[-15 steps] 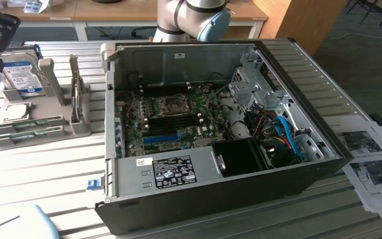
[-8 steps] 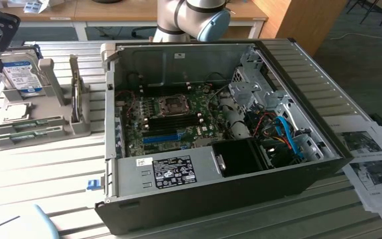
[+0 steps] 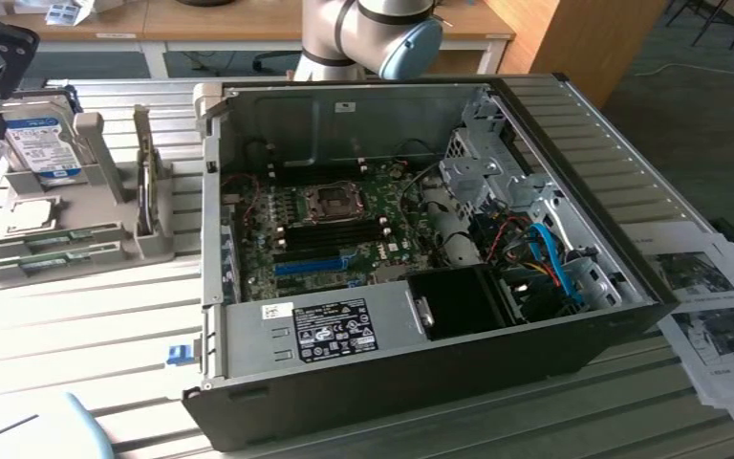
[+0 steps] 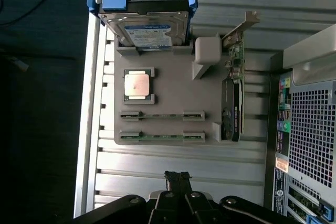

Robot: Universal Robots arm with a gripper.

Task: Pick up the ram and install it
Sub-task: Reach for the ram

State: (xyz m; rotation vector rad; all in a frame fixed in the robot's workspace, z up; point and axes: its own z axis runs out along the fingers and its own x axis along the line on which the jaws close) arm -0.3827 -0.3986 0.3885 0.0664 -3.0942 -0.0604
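Metal slats make up the pale table you are working on. The biggest thing on it is the black tower computer case, laid on its side with the panel off so the green motherboard faces up. At the exterior view's left, well apart from that board, sits the grey moulded parts holder. It carries a silver hard drive with a blue label, a long green expansion card with a metal bracket standing on edge, and a square silver processor in its pocket. It also holds two thin green circuit-board strips lying parallel in their cradles: one ram strip just beside the processor, the other strip along the holder's outer edge. Your black gripper hangs above the holder with its jaws pressed together and nothing between them, touching neither strip. I judge you are at the approach of the pick: nothing is lifted, and the dark memory slots by the processor socket look unfilled. The pick calls for the jaws to part first. They must then line up across a strip's narrow width and come down square between the cradle ends, since so thin a board would likely flex or skid under a skewed pinch. The bright blue long slot is not the ram's seat.
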